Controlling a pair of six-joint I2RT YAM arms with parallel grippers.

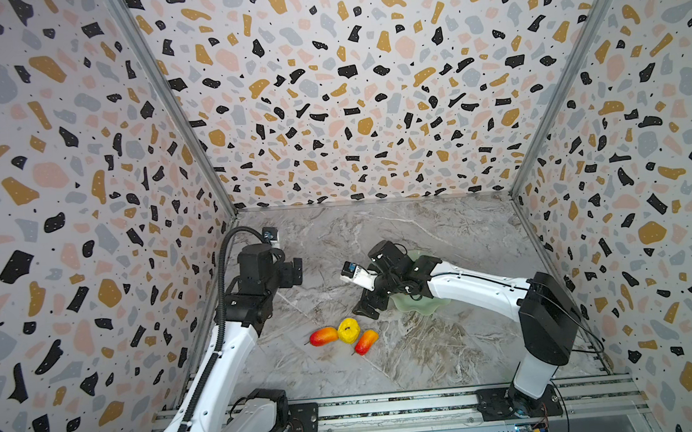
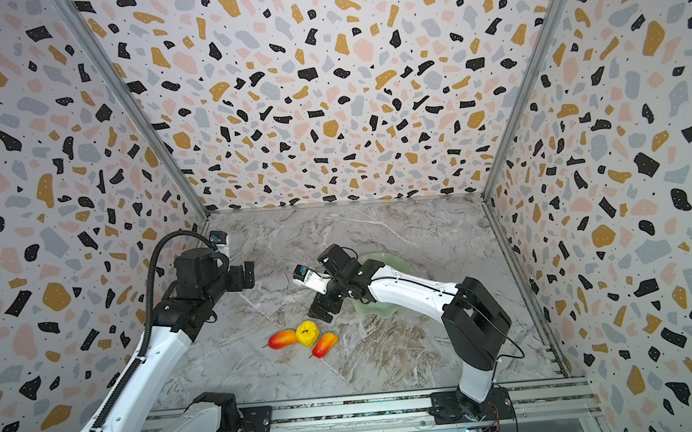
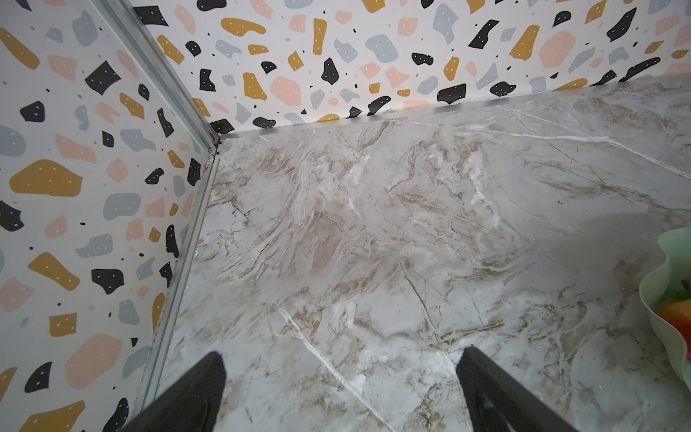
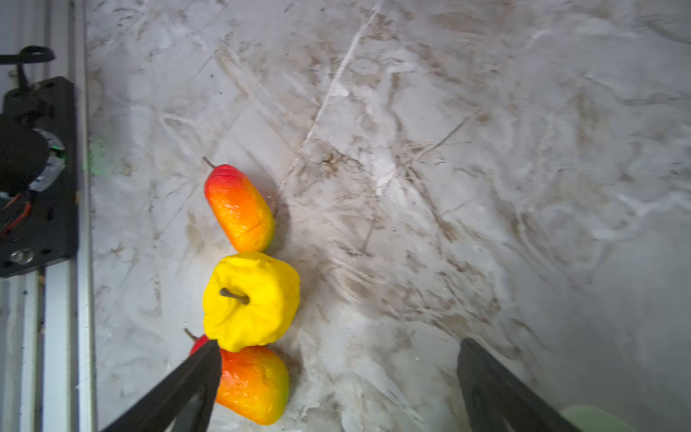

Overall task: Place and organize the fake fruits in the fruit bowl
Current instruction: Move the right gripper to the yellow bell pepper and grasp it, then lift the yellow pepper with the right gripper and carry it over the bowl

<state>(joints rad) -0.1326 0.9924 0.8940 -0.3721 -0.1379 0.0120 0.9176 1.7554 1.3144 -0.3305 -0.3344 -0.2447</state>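
Partly hidden fruit bowl (image 1: 419, 307), under right arm (image 1: 474, 285)

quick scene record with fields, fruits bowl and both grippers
on table: yellow fruit flanked by left red-orange fruit and right red-orange fruit
fruit bowl: partly hidden in both top views; an orange-red piece shows inside, rest unseen
left gripper: open, empty, over bare table
right gripper: open, empty, beside the bowl, near the row

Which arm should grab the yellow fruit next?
Probably right. The right pincer is open, close to the yellow fruit; the left pincer faces the far corner, away from it.
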